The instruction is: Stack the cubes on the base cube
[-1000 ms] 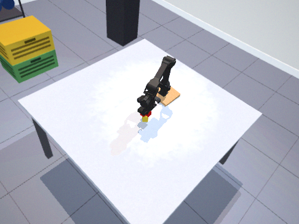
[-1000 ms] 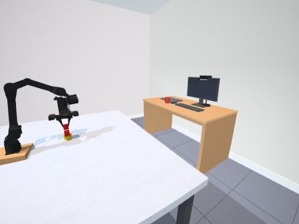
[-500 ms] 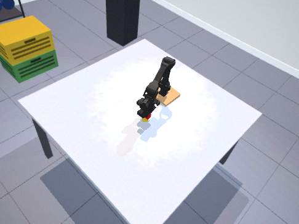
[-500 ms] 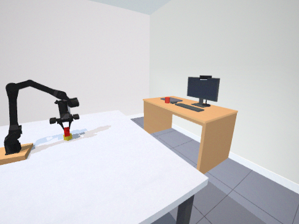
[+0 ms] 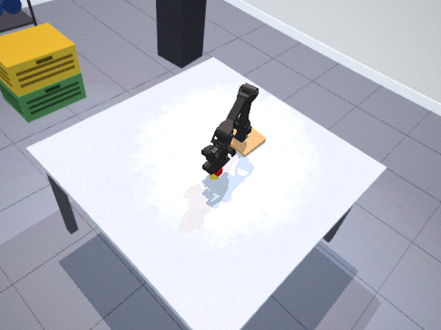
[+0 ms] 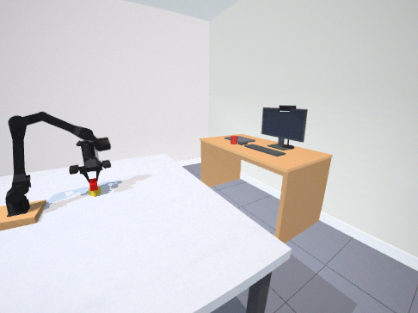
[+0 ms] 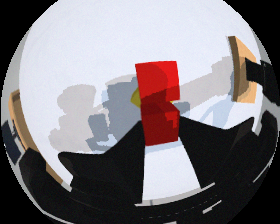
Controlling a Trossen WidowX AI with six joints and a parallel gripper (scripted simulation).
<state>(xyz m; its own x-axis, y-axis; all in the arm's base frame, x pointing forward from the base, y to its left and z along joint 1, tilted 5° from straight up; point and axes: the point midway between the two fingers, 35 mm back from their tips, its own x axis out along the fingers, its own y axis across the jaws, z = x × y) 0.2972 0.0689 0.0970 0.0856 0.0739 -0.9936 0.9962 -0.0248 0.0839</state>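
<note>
The yellow base cube (image 5: 213,177) (image 6: 95,193) (image 7: 135,98) stands on the white table, mostly hidden by red in the wrist view. One loose red cube (image 7: 157,75) is on top of it. My gripper (image 5: 217,169) (image 6: 93,179) (image 7: 158,122) points down just above the base and is shut on the other red cube (image 7: 160,131), overlapping the first in the wrist view. The two red cubes overlap in every view, so I cannot tell whether there is a gap or whether the held cube touches the base. The fingers hide part of the cubes in the top view.
The arm stands on a wooden plate (image 5: 255,143) (image 6: 30,219) on the white table (image 5: 281,194) (image 6: 163,253). Away from the table are a wooden desk (image 6: 303,158) with a monitor (image 6: 284,124) and a red mug (image 6: 234,139), stacked crates (image 5: 45,76) and a dark pillar (image 5: 181,22).
</note>
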